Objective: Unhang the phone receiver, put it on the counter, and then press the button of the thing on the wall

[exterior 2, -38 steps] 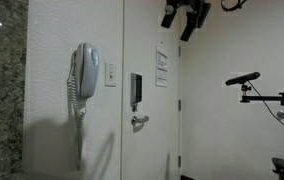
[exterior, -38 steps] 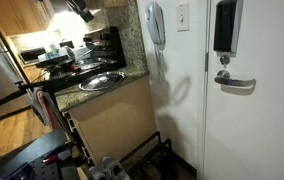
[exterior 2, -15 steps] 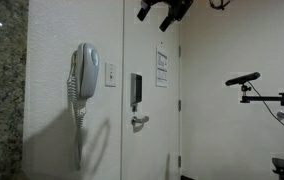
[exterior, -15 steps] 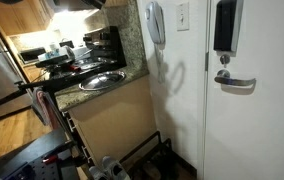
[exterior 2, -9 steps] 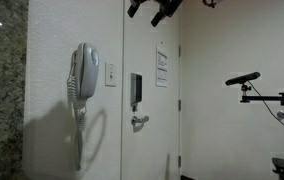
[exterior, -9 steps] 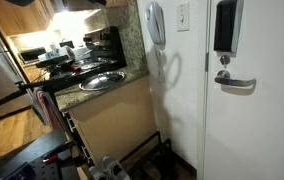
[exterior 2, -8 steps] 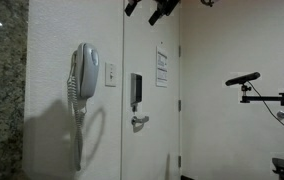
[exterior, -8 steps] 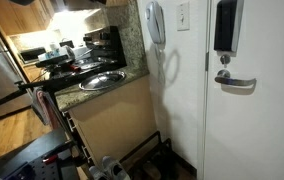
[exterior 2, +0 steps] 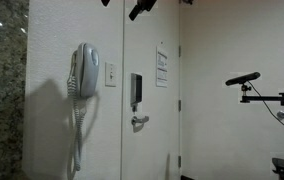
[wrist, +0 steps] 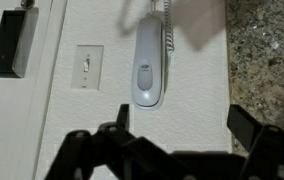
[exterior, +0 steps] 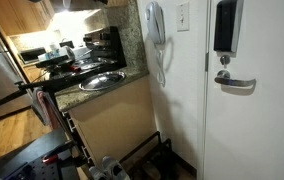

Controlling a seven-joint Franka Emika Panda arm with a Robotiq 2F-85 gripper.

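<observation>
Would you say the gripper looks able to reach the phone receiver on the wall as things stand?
Probably yes: the gripper is open, and the wrist view shows only bare wall between it and the phone receiver.

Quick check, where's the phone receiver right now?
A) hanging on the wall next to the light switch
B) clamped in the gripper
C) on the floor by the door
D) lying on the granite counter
A: the phone receiver hangs upright on the wall beside the light switch, and in the wrist view the gripper is open, empty and apart from it.
</observation>
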